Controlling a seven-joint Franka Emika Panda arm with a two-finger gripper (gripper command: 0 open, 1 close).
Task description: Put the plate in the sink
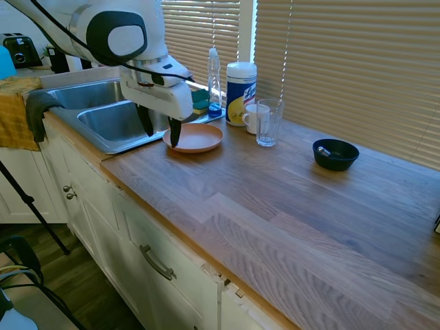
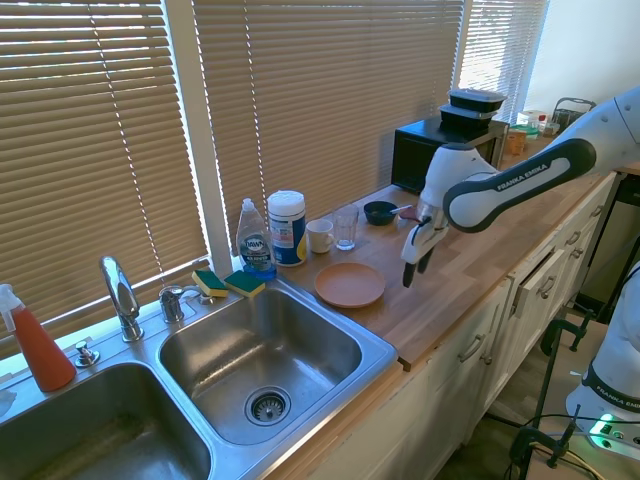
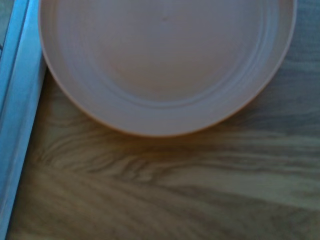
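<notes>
The salmon-orange plate (image 1: 199, 137) (image 2: 350, 284) lies flat on the wooden counter, right beside the sink's rim. The wrist view shows the plate (image 3: 165, 65) from close above, with the steel sink rim (image 3: 15, 100) along one side. The stainless double sink (image 1: 103, 117) (image 2: 330, 345) is set into the counter, and its nearer basin holds nothing. My gripper (image 1: 160, 130) (image 2: 415, 270) hangs open just above the counter at the plate's front edge, fingers pointing down. Nothing is between the fingers, and they do not touch the plate.
Behind the plate stand a dish soap bottle (image 1: 214, 82), a wipes canister (image 1: 240, 93), a white mug (image 1: 253, 118) and a clear glass (image 1: 268, 124). A small dark bowl (image 1: 335, 154) sits further along. Sponges (image 2: 230, 283) and the chrome faucet (image 2: 120, 295) are at the sink's back.
</notes>
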